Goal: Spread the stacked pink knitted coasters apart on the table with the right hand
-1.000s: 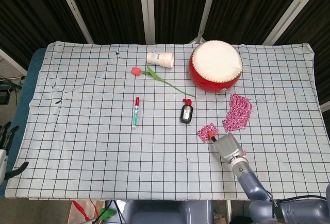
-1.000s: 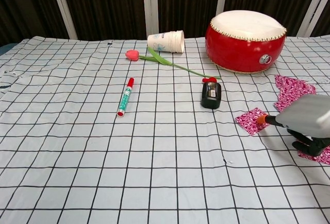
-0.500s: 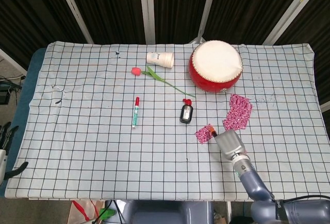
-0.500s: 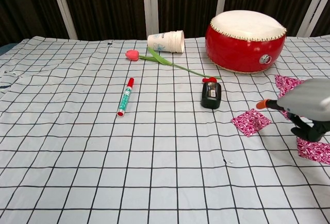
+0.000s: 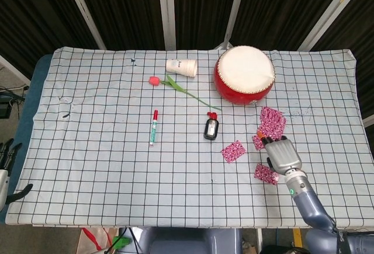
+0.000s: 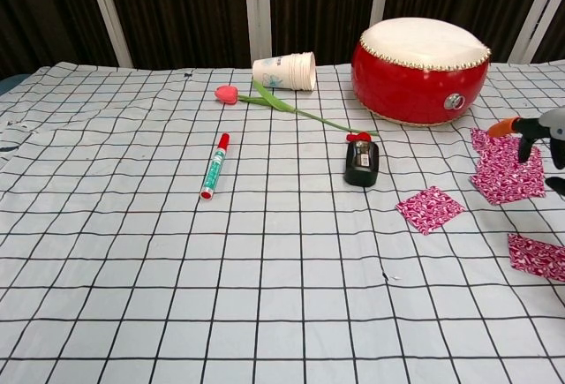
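Right hand (image 5: pixel 281 155) is hovering near the right side of the worktop (image 5: pixel 105 166), grey back toward the head camera. An orange-tipped finger (image 6: pixel 507 124) is pointing toward the remaining coaster stack (image 5: pixel 272 122). Whether the fingers are apart or curled cannot be told from either view; nothing is visibly held.

Pink knitted coasters are lying in three places on the checked cloth:
- stack just in front of the red drum (image 5: pixel 245 74), its near edge partly hidden under the hand in the head view
- one coaster (image 5: pixel 234 150) lying flat by itself, near the black bottle
- another coaster (image 5: pixel 266 174) lying flat, just beside the hand on its near side

Left hand (image 5: pixel 7 172) is showing only at the far left edge of the head view, off the worktop, dark fingers spread and holding nothing.

Containers: paper cup (image 5: pixel 181 67) is lying on its side near the back edge, mouth facing the drum; its inside cannot be made out.

Also on the cloth: an artificial tulip (image 5: pixel 175 84) with its stem running from beside the cup toward the bottle, and a marker (image 5: pixel 153 127) with a red cap.
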